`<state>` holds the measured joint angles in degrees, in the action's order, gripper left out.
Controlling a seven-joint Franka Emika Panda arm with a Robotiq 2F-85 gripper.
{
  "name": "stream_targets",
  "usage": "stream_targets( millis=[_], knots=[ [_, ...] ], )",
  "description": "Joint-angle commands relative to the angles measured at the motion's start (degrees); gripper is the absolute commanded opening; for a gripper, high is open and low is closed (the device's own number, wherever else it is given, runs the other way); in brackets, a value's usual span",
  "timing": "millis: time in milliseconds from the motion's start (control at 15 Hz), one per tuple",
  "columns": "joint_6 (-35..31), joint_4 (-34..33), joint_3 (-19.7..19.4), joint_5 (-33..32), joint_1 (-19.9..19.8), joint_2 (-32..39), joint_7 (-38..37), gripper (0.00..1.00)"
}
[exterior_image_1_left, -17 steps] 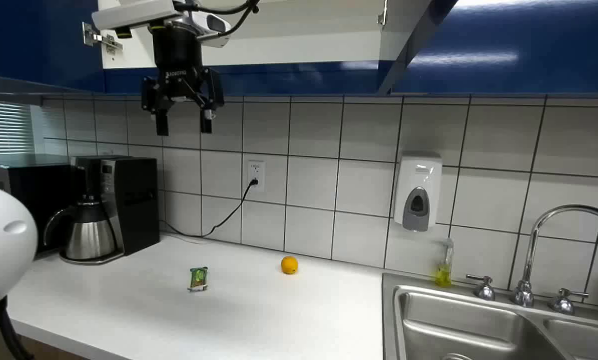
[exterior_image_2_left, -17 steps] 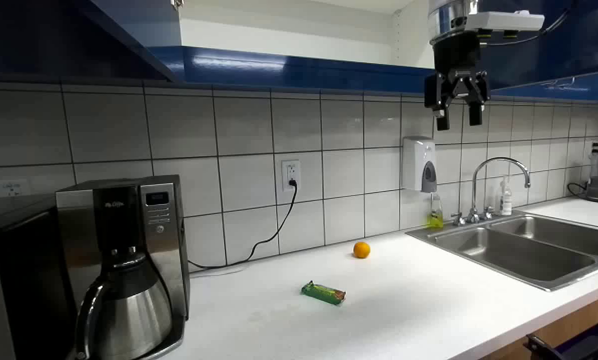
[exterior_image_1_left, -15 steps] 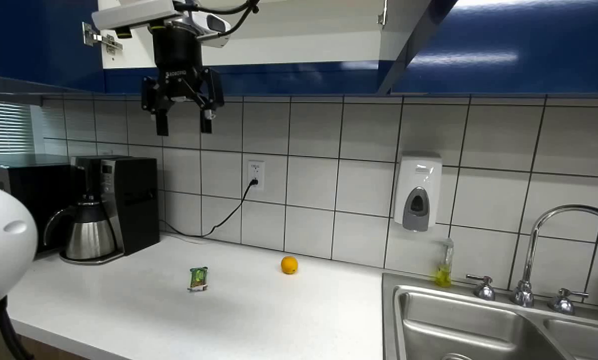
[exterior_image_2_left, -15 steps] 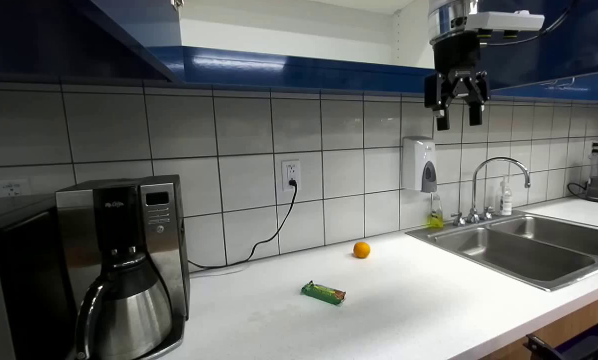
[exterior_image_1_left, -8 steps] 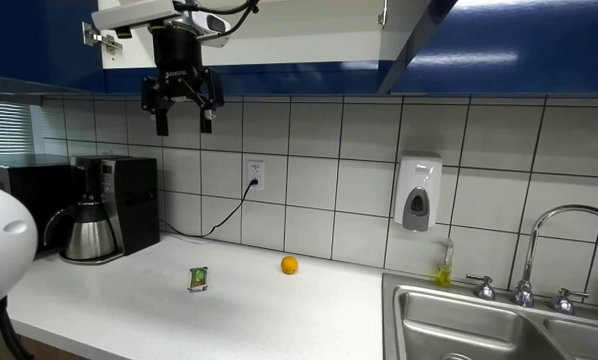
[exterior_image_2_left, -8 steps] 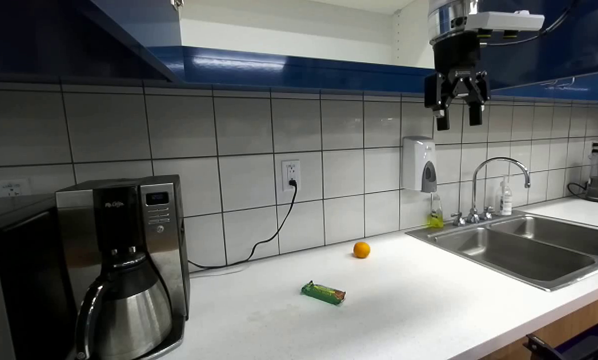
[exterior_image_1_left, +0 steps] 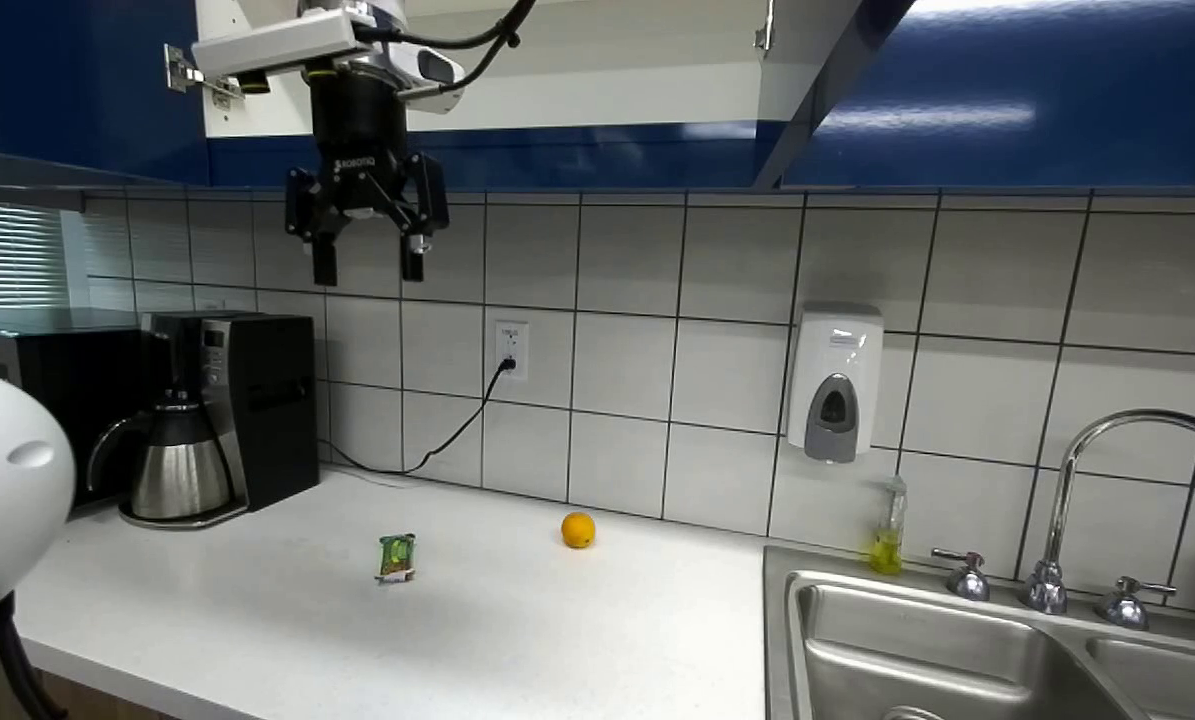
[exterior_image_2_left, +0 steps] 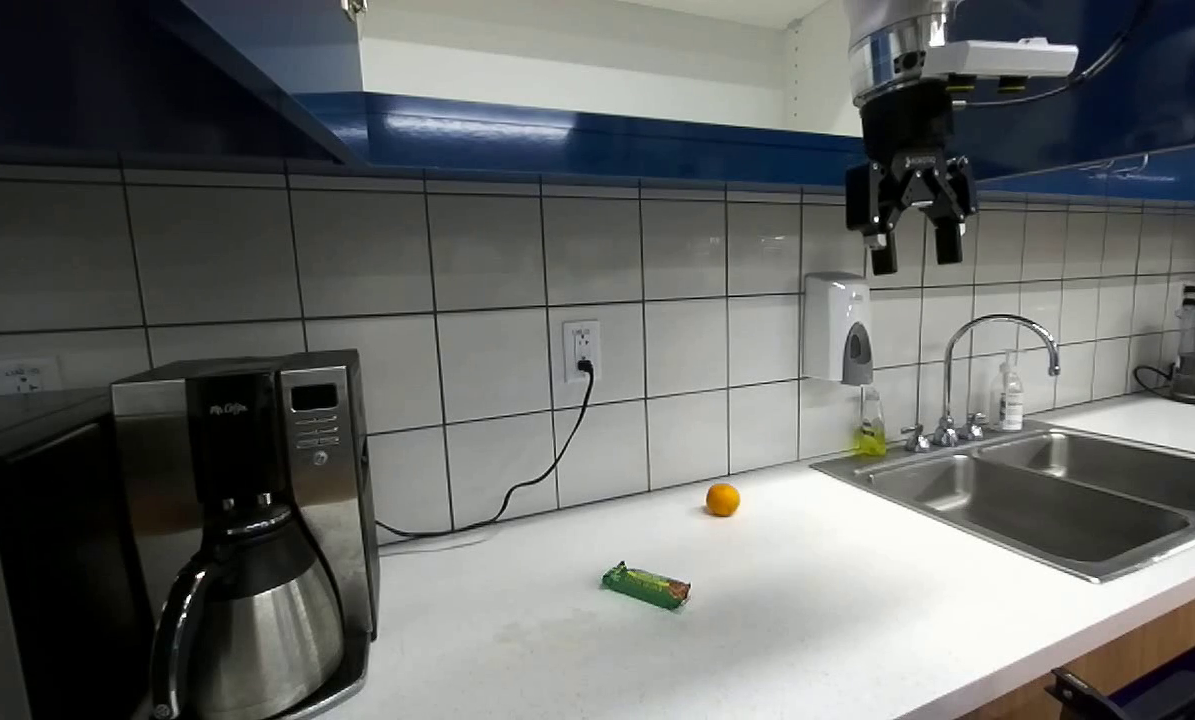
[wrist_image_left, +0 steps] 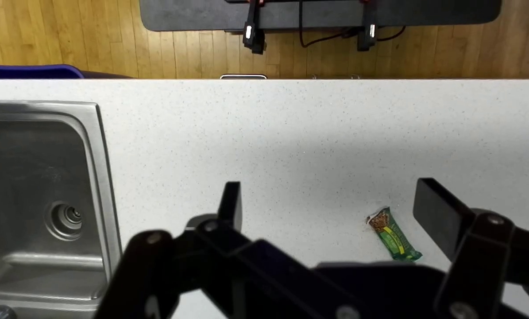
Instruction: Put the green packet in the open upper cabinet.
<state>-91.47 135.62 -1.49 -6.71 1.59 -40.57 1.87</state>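
Here's the green packet, lying flat on the pale surface, and in both exterior views it sits to the left of the orange ball and nearer, the two clear of each other. Up above hangs the end effector, high over the surface, its two fingers spread wide apart! Over to the wrist view: the packet shows in the gap between those fingers, toward the one on the right, but it's down on the surface. Up top is the open upper cabinet, white inside over a glossy blue bottom edge, and the end effector overlaps that edge in both exterior views. On the left, the coffee maker with its steel jug. Along the far tiled wall, an outlet, then farther right a soap dispenser with a bottle of yellow liquid lower down. On the right, a steel sink and its curved faucet, though the wrist view has that sink on the left, with wooden floor past the surface's edge.
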Motion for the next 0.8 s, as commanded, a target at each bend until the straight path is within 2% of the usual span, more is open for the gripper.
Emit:
stream_targets(
  millis=[0, 733],
  knots=[
    [-0.2, 1.8, 0.4, 0.0, -0.1, 1.2, 0.9, 1.00],
    [-4.0, 12.8, 2.5, -0.7, 2.8, 2.4, 2.5, 1.00]
  ],
)
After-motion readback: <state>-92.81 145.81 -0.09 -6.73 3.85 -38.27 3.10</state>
